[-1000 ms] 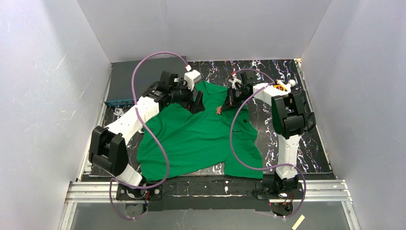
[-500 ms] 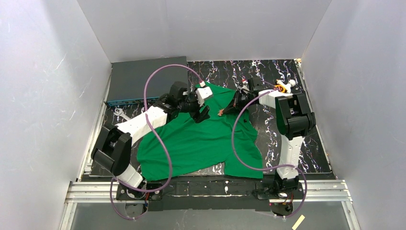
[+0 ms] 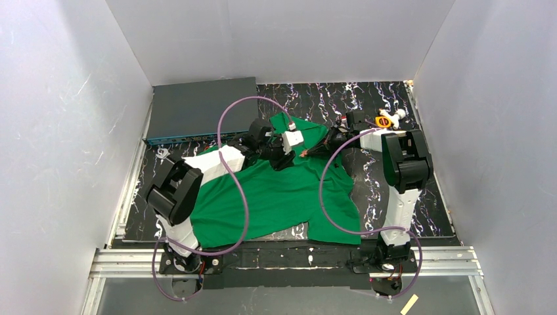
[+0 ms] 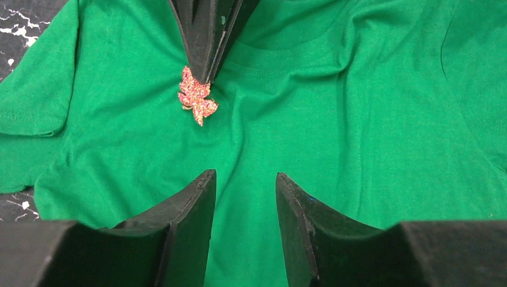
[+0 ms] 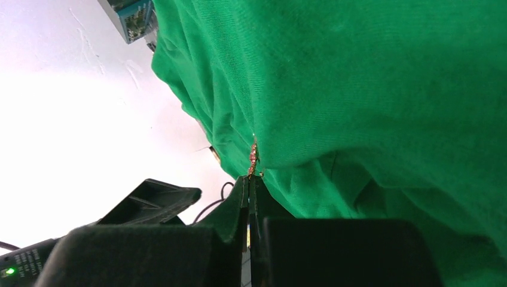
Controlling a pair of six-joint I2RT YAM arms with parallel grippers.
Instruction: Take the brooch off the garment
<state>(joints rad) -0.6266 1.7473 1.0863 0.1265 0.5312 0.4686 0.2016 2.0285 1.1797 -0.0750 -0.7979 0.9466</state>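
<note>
Pinching brooch (image 4: 196,100) on green garment (image 4: 359,149), right gripper (image 4: 206,76) closed, left gripper (image 4: 245,177) parted, holding nothing

No legible text, seemingly.

The left arm (image 3: 210,161) has moved slightly right over the polo shirt (image 3: 276,197) — the left gripper (image 4: 245,179), earlier a little farther left, now sits just left of the brooch (image 4: 196,101), its jaws narrower but still apart. Its purple cable (image 3: 226,115) has followed — and the right gripper's tips have barely moved.
</note>
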